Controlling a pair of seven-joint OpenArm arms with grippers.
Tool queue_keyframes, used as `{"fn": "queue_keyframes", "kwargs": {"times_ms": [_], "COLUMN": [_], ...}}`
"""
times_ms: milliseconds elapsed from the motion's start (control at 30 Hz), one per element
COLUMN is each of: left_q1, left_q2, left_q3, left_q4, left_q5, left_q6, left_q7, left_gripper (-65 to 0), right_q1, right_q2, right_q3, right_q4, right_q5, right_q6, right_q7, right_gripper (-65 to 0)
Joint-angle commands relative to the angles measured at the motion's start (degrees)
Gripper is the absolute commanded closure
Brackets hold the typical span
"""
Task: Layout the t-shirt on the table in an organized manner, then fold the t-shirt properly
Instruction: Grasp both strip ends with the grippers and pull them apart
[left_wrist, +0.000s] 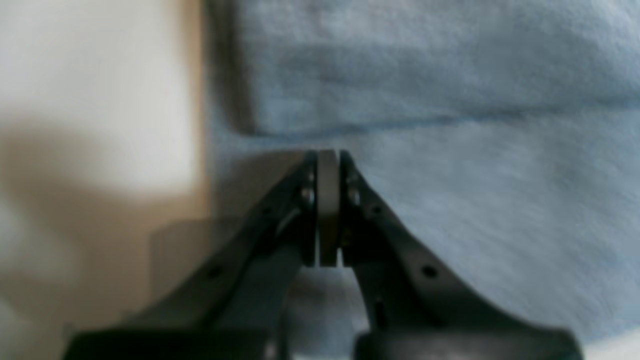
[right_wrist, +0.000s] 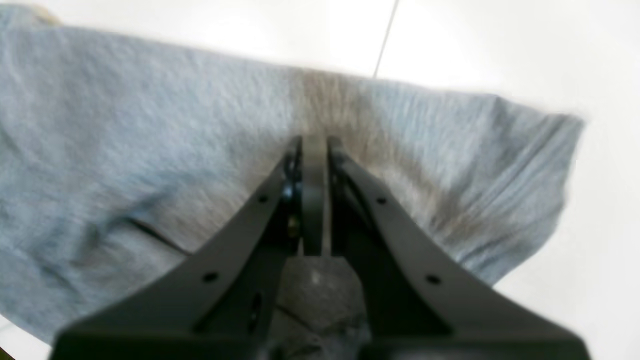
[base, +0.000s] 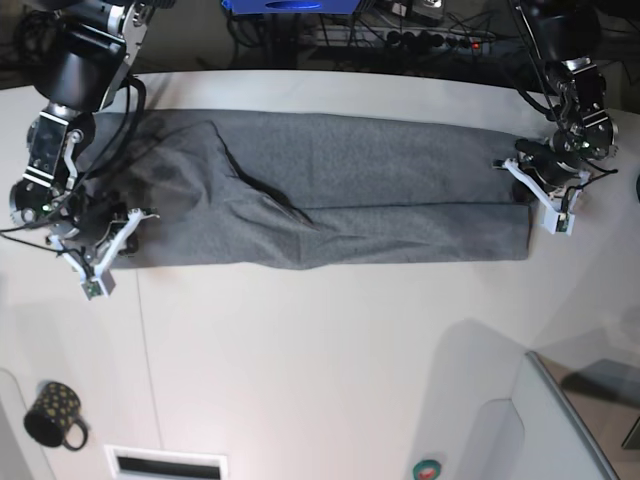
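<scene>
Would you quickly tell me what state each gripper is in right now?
Left gripper: closed over the t-shirt; a grip on the cloth cannot be told.
Right gripper: closed over the t-shirt's other end; a grip cannot be told.

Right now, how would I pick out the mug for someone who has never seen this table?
Start at the white table with the long grey t-shirt stretched across its far half. Go to the near corner on the base view's left: the mug stands alone there, small, dark, speckled with pale dots, the only item with a handle.

t-shirt (base: 340, 190): 1 | table (base: 300, 350): 1 | mug (base: 55, 415): 1 | claws: 2 — left claw (base: 520, 170), right claw (base: 135, 222)
</scene>
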Motion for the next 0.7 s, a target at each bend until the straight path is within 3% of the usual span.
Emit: {"fn": "queue_keyframes", "kwargs": {"times_ms": [0,67,133,400,567,667], "left_q1": [-0.6,-1.1,-1.9,-2.6,-3.8,-3.8], "left_q2": [-0.9,-0.8,-0.8,-1.1,-1.1,-1.1], "left_q3": [-0.1,-0.1,-0.1,-0.2,-0.1,-0.5], "left_q4": [-0.8,-3.3,-4.6,-5.5,-5.3,-2.7], "left_q5": [0.7,3.3,4.7,5.3,4.9,4.9], "left_q6": [-0.4,-0.4,-0.4,-0.4,-0.4,-0.4], "left_q7": [-2.0,-4.0,-4.5,-4.7,-4.4,-4.3], "left_gripper": [0.0,0.0,0.0,0.0,0.0,0.0], "right_q1": [0.7,0.6,0.6,0.8,0.4,-0.6], "right_q2": [0.6,0.7,1.5,2.2,1.7,0.2], "right_q3": [-0.1,-0.1,-0.1,0.1,-0.1,-0.1], "right_q4": [-0.7,-3.2,-6.0,-9.4,-7.4,-3.1], "right_q5": [0.4,0.4,0.4,0.5,0.8,0.8], "right_q6": [-2.0,-6.3,-8.3,-18.7,-18.9,-15.3], "right_q7": [1.4,4.7,7.1,9.4,9.3,9.3], "right_gripper": [-1.1,-0.8,-0.8,-0.8,-0.8,-0.8]}}
